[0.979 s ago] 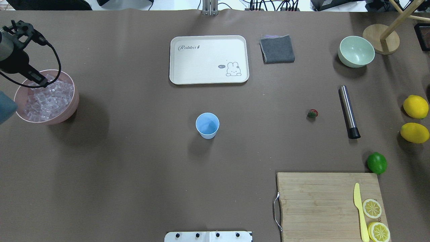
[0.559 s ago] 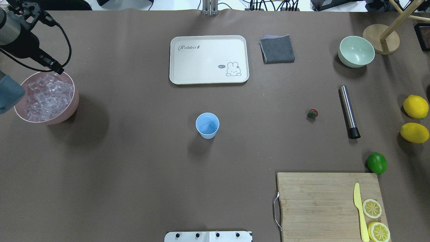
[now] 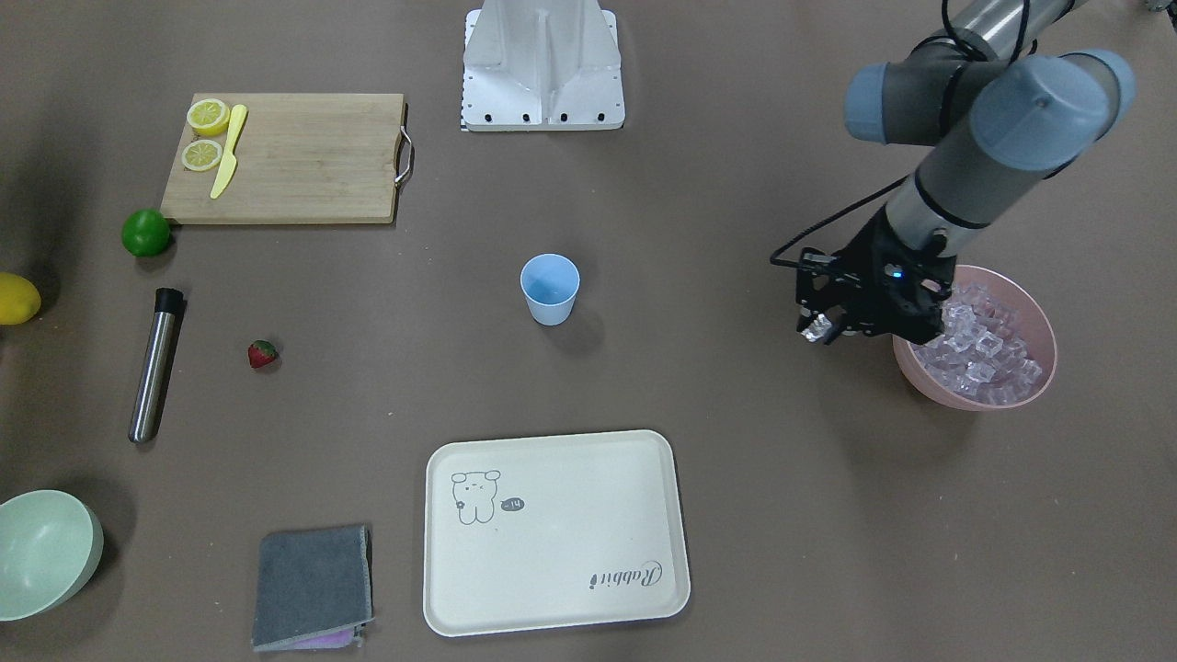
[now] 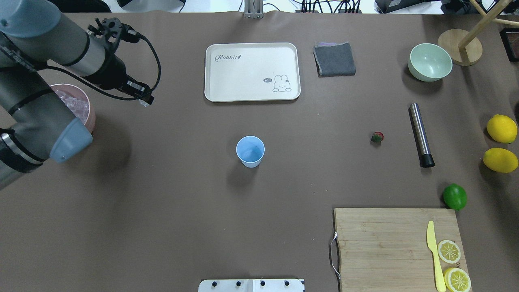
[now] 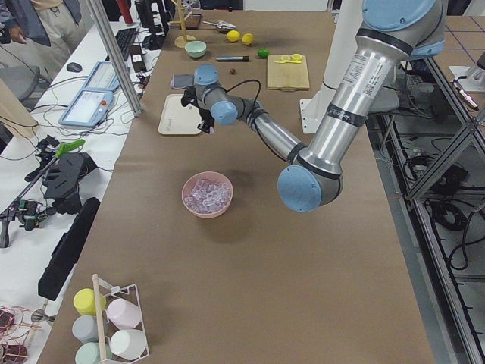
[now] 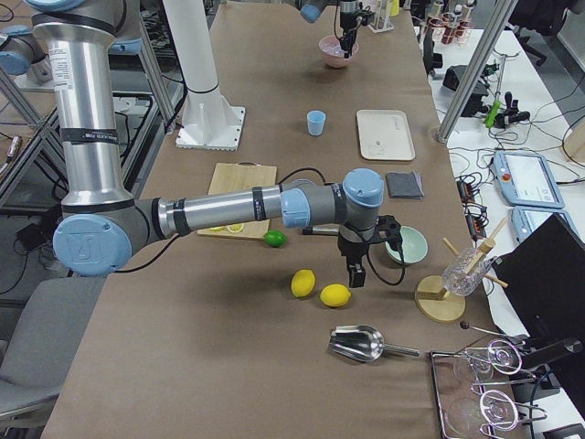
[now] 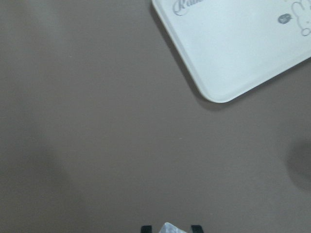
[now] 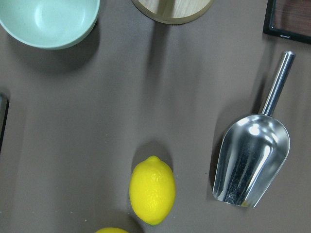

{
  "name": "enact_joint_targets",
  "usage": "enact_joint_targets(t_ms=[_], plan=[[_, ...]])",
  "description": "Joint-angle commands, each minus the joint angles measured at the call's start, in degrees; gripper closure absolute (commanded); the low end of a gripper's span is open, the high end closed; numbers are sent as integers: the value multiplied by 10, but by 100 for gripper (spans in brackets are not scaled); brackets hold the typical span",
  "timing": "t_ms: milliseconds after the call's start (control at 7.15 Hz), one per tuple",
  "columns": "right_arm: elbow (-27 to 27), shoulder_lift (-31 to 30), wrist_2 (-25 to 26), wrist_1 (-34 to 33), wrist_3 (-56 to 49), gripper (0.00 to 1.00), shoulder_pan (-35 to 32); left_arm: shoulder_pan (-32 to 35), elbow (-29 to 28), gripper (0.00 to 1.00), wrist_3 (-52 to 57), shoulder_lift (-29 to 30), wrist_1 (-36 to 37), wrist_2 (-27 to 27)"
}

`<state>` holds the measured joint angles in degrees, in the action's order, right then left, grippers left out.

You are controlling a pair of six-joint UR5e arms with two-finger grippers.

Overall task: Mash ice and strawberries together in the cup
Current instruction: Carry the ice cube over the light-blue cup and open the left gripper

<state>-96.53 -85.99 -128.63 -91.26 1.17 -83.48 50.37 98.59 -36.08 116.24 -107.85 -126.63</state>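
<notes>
1 ice cube clenched in left end effector, near "Rabbit" tray; right end effector empty, whether open or closed unclear.

One cup, one strawberry, two whole lemons, two bowls; ice cubes perhaps dozens.

I see the pink bowl near my left claw, on its left. The white tray lies near, on its right.
</notes>
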Motion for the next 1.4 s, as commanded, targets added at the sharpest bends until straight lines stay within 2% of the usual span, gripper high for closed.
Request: enact_joint_targets(t_ms=[0, 280, 559, 839, 979, 1258], plan=[[-1, -1, 0, 1, 5, 0, 0, -79, -1, 100, -106, 13, -94, 47], [-1, 0, 0, 2, 4, 0, 0, -157, -3, 100, -166, 25, -163, 145], [-1, 0, -1, 2, 5, 0, 2, -178, -5, 100, -193, 56, -183, 167], [2, 1, 0, 3, 3, 0, 2, -206, -15, 100, -201, 71, -212, 217], [2, 2, 0, 3, 4, 0, 2, -221, -41, 100, -201, 72, -258, 253], [4, 3, 0, 3, 4, 0, 2, -236, -76, 100, -201, 70, -305, 263]])
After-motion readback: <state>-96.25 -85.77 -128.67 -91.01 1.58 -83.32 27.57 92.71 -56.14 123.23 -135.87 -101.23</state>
